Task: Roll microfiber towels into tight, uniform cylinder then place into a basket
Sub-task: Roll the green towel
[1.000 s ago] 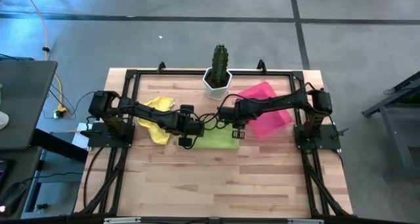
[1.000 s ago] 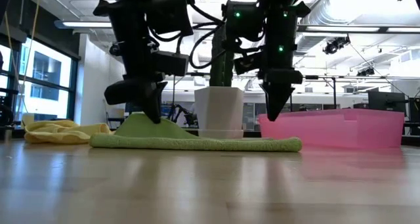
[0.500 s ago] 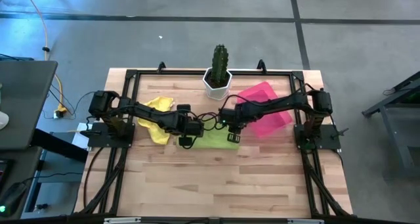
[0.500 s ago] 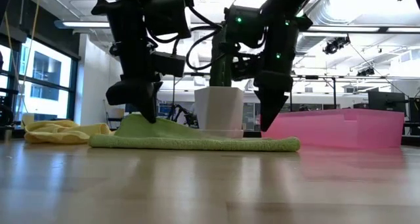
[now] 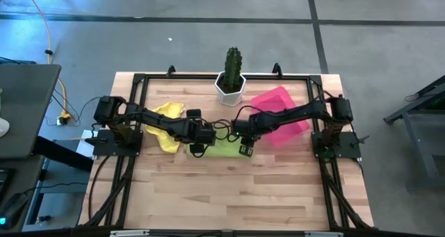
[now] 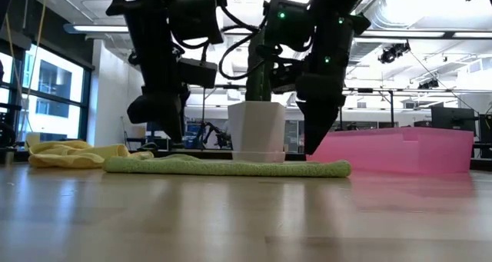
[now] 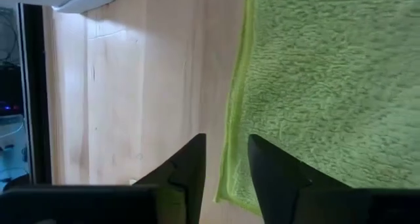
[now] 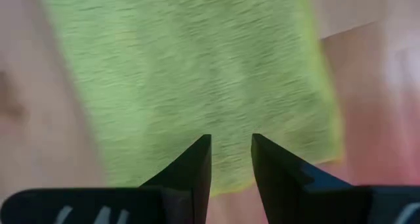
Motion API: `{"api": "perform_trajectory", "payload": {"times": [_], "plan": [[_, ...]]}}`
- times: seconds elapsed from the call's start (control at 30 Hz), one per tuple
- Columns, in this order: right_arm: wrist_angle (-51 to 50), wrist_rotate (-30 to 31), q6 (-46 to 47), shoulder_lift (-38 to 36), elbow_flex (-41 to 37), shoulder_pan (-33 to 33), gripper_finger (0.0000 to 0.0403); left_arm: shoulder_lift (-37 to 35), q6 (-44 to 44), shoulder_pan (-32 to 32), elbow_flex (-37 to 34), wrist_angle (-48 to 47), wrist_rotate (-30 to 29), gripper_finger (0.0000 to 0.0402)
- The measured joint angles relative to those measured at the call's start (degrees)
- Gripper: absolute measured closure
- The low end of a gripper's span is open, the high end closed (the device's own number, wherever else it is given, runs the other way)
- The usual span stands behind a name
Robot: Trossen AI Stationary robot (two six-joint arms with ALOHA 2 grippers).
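Lying flat at mid-table, the lime green towel sits between both grippers. The left gripper hovers over its left edge, fingers slightly parted and empty; the right gripper hangs over its right end, jaws narrowly apart, gripping nothing. The pink basket at far right holds no towel. The yellow towel lies crumpled at left.

You get overhead straight down, low level across table; both wrists close over green towel.
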Motion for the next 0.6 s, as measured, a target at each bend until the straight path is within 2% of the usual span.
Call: {"api": "perform_trajectory", "payload": {"times": [0.1,0.3,0.43,0.6], "plan": [[-0.22,-0.50,2.92,-0.01,0.00,1.43,0.0302,-0.02,-0.94,-0.73,1.87,-2.02,0.00,0.0294],[-0.38,4.98,5.96,0.37,0.03,2.40,0.0302,-0.99,-3.69,-2.62,6.53,-9.47,0.42,0.0305],[-0.27,4.99,6.95,2.79,0.04,2.38,0.0302,-1.94,-6.66,-4.62,9.85,-17.47,0.89,0.0311],[-0.23,5.16,6.57,5.33,0.35,2.38,0.0302,-3.70,-9.22,-7.35,12.07,-22.81,0.92,0.0311]]}}
